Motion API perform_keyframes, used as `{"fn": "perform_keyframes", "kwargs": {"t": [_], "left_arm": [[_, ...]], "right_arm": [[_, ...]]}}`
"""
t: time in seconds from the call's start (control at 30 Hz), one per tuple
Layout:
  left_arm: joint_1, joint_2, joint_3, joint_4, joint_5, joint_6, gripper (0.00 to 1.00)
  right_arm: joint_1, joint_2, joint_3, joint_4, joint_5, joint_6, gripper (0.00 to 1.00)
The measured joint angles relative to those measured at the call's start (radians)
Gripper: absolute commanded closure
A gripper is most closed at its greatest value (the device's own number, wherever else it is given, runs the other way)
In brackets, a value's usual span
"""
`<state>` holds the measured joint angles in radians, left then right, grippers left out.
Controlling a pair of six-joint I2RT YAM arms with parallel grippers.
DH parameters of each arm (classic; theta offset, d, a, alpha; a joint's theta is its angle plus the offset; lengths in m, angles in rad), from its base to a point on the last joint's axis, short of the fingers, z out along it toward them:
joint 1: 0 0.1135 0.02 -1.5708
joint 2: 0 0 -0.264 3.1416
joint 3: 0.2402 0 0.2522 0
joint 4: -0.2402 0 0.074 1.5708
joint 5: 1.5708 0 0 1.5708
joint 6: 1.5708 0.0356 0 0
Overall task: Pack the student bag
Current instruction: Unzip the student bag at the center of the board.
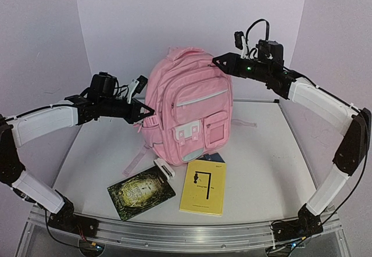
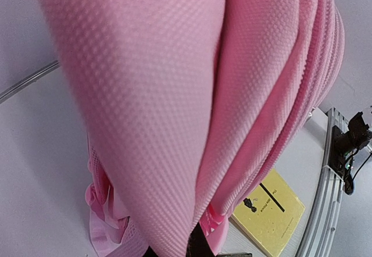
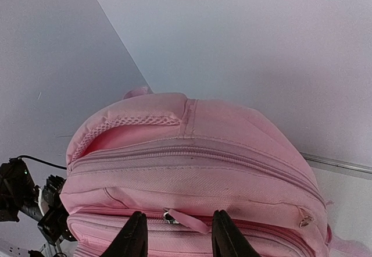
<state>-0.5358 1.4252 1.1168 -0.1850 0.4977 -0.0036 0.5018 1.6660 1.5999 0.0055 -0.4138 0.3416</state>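
While the left gripper [image 1: 143,112] pinches shut on the student bag's [image 1: 189,103] side fabric, the right gripper's [image 3: 180,213] 2 fingers [image 3: 133,237] stand apart, a zip pull [image 3: 189,221] between them.

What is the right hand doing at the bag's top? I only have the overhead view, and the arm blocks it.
Observer: In its wrist view the right hand is open, with its fingers on either side of a zip pull on the bag, not clamping it.
Operator: Is that zip open?
Observer: It looks closed along the stretch in view.
Operator: And the left hand?
Observer: The left hand is shut, with a fold of the bag's side fabric running into it.
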Motion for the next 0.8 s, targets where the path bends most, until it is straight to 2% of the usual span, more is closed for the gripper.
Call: {"fn": "perform_keyframes", "kwargs": {"t": [0.27,0.4,0.53,0.8], "left_arm": [[0.0,0.016,0.021,-0.009,0.007,0.01,1.0],[0.002,0.022,0.026,-0.009,0.008,0.014,1.0],[0.002,0.022,0.027,-0.009,0.008,0.014,1.0],[0.002,0.022,0.027,-0.009,0.008,0.016,1.0]], "right_arm": [[0.0,0.022,0.025,-0.001,-0.021,-0.002,0.76],[0.0,0.028,0.03,0.0,-0.028,-0.001,0.77],[0.0,0.035,0.03,0.0,-0.032,0.0,0.73],[0.0,0.043,0.03,0.002,-0.036,0.027,0.93]]}}
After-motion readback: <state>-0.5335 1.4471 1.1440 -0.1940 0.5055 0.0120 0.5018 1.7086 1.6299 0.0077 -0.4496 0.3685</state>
